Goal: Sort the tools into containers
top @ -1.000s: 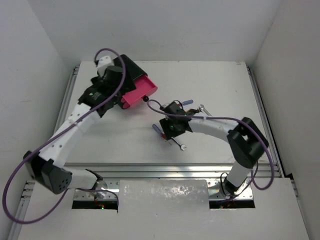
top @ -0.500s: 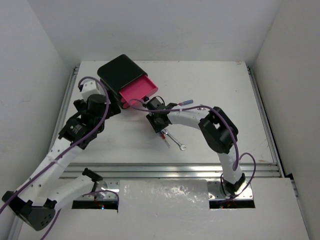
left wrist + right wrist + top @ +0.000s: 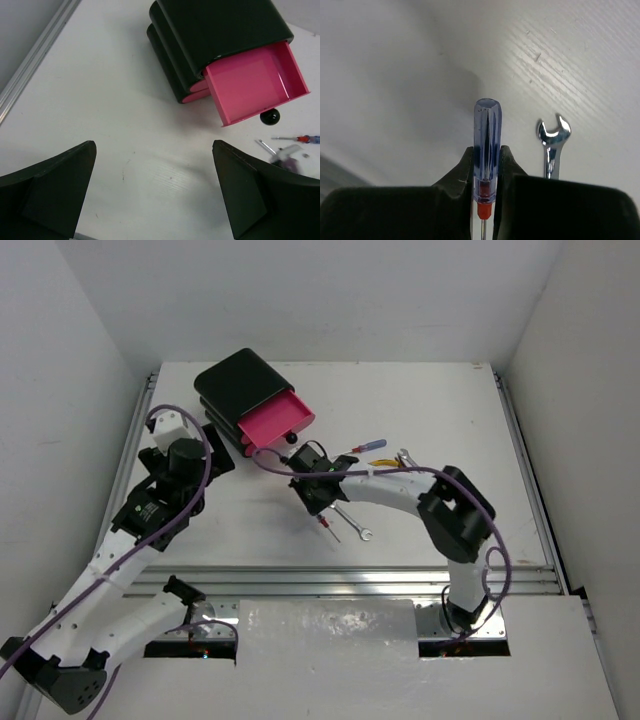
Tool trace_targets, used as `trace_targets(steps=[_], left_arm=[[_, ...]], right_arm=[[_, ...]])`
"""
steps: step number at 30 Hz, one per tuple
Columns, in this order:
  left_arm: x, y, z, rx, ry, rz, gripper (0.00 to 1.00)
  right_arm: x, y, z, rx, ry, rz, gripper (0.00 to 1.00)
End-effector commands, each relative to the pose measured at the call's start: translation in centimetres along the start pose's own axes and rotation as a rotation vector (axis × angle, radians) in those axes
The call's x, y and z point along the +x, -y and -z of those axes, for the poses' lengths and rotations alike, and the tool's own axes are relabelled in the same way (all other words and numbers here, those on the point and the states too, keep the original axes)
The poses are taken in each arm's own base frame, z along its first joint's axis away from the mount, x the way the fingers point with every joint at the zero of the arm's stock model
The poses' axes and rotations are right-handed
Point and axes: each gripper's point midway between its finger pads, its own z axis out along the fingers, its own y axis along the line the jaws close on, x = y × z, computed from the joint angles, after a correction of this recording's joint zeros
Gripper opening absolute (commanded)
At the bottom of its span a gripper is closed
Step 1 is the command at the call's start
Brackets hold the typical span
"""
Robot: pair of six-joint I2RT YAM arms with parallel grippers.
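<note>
Gripping confirmed on the right side: the right fingers (image 3: 486, 161) are pressed together on the blue handle of a screwdriver (image 3: 487, 120), just above its red collar, with the handle tip sticking out past them. I judge this mid-handle hold was chosen so the tool stays balanced for carrying. A silver wrench (image 3: 552, 145) lies untouched on the tabletop (image 3: 395, 75) just beside it. From the wrist view I cannot tell whether the screwdriver is clear of the surface.

The left fingers (image 3: 155, 175) stand wide apart with nothing between them, over bare tabletop near the black box (image 3: 220, 25). Its top pink drawer (image 3: 250, 80) is pulled out and empty, presumably so the screwdriver can go straight in. A second screwdriver (image 3: 368, 445), pliers (image 3: 384, 462) and a second wrench (image 3: 405, 455) lie further right.
</note>
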Motion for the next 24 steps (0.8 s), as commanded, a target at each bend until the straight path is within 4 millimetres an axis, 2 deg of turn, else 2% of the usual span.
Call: trace_targets(steps=[1,3,4,5,6,8,9,10,11,12,13,14,15,16,17,18,19,21,24], left_arm=[[-1.5,-0.1,0.3,0.001,0.066,0.069,1.00],[-1.5,-0.1,0.3,0.004,0.069,0.079,1.00],[-1.5,-0.1,0.3,0.006,0.071,0.082,1.00],[-1.3,0.0,0.2,0.010,0.070,0.074,1.00],[-1.2,0.1,0.1,0.011,0.068,0.070,1.00],[-0.9,0.2,-0.2,0.005,0.058,0.052,1.00],[-0.6,0.1,-0.4,-0.004,0.049,0.041,1.00],[-0.5,0.1,-0.5,-0.006,0.046,0.038,1.00],[-0.4,0.2,-0.5,-0.003,0.039,0.033,1.00],[-0.4,0.3,-0.5,0.001,0.036,0.033,1.00],[-0.4,0.4,-0.4,0.008,0.036,0.032,1.00],[-0.3,0.3,-0.5,0.010,0.033,0.024,1.00],[-0.3,0.3,-0.5,0.006,0.033,0.021,1.00],[-0.3,0.2,-0.5,-0.001,0.033,0.018,1.00],[-0.2,0.1,-0.5,-0.004,0.031,0.013,1.00],[-0.2,0.0,-0.5,-0.006,0.031,0.010,1.00],[-0.1,0.0,-0.5,-0.008,0.030,0.007,1.00],[0.0,0.0,-0.6,-0.007,0.026,0.000,0.99],[0.1,0.2,-0.6,0.000,0.020,-0.008,0.99]], right_arm=[[-5.2,-1.8,6.6,-0.093,0.214,-0.089,0.01],[-7.0,-2.0,8.9,-0.110,0.287,-0.115,0.01],[-8.7,-2.1,10.2,-0.114,0.335,-0.139,0.00],[-10.1,-1.4,10.9,-0.088,0.376,-0.168,0.00],[-12.4,-1.0,12.1,-0.082,0.428,-0.201,0.00],[-15.3,0.8,12.9,-0.066,0.489,-0.328,0.00],[-17.6,1.6,13.4,-0.070,0.527,-0.389,0.00],[-19.2,3.6,13.6,-0.079,0.552,-0.528,0.00],[-21.5,4.1,15.0,-0.120,0.596,-0.602,0.00],[-22.5,5.1,14.8,-0.126,0.606,-0.677,0.00],[-22.9,6.8,12.9,-0.123,0.572,-0.827,0.00],[-23.5,7.5,12.5,-0.121,0.569,-0.896,0.00],[-25.6,8.2,13.7,-0.137,0.618,-0.943,0.00],[-26.1,8.9,11.8,-0.137,0.599,-1.011,0.00],[-26.7,9.1,11.6,-0.145,0.603,-1.038,0.00],[-28.6,9.4,12.7,-0.177,0.654,-1.064,0.00],[-29.1,9.4,11.6,-0.179,0.654,-1.069,0.00],[-30.4,9.3,12.1,-0.206,0.685,-1.078,0.00],[-31.3,9.0,11.1,-0.247,0.694,-1.077,0.00]])
